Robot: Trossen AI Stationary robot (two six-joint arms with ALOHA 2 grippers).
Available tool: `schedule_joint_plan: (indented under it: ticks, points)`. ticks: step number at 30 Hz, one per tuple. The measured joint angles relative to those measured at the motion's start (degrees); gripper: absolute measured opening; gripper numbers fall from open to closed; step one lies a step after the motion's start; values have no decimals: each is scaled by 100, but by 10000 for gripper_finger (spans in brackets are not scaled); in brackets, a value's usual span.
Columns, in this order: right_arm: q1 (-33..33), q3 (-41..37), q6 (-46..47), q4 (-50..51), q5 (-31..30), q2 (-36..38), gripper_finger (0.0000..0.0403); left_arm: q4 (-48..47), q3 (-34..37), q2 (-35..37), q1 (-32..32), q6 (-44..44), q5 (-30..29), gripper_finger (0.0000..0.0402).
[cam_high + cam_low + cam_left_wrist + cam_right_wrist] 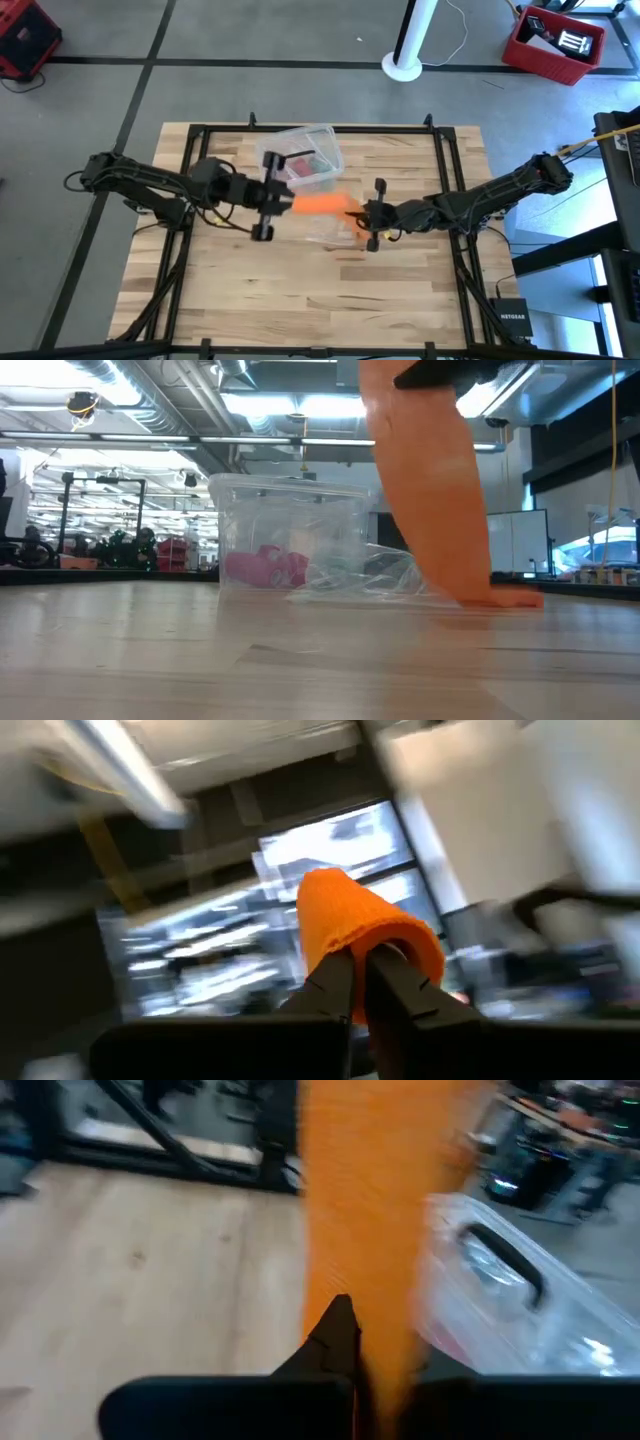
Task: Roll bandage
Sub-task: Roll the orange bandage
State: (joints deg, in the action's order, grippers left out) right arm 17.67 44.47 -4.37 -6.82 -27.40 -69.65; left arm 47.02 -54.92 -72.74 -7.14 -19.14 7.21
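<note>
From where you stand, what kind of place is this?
Probably a robotics lab or workshop: a wooden table on a bare concrete floor, exposed ceiling ducts, and equipment racks in the room behind.

The bandage (322, 203) stretches between the left hand (284, 198) and the right hand (362, 220) above mid-table (250, 300); behind it sits the plastic box (310, 155); beside it lies a plastic wrapper (385, 575).

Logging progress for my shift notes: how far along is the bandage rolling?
Done: both grippers have the bandage. The left gripper is shut on a rolled end, the right gripper is shut on the flat band. In hand: the strip is stretched between them above the table. Left: most of the band is unrolled.
</note>
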Motion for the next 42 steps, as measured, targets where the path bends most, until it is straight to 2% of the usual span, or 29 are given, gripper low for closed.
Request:
schedule_joint_plan:
  ticks: [3,7,14,19,31,35,42]
  points:
    - [0,0,263,-79,346,0,6,-23,0,2,-2,-759,-1060,4]
    - [109,1,438,-65,606,16,4,-453,0,34,48,-1768,-1945,4]
    - [617,447,446,365,654,71,3,-1347,0,163,79,-2384,-2743,4]
    - [835,887,381,540,741,81,3,-1885,0,187,201,-2316,-2815,4]
    - [1047,2071,-787,556,1000,81,2,-3115,0,179,230,-1925,-2795,4]
    - [1027,2434,-1283,514,999,81,3,-3158,0,7,137,-1558,-2599,4]
    - [514,2729,-1690,395,964,74,4,-2998,0,-486,-212,-1523,-2366,4]
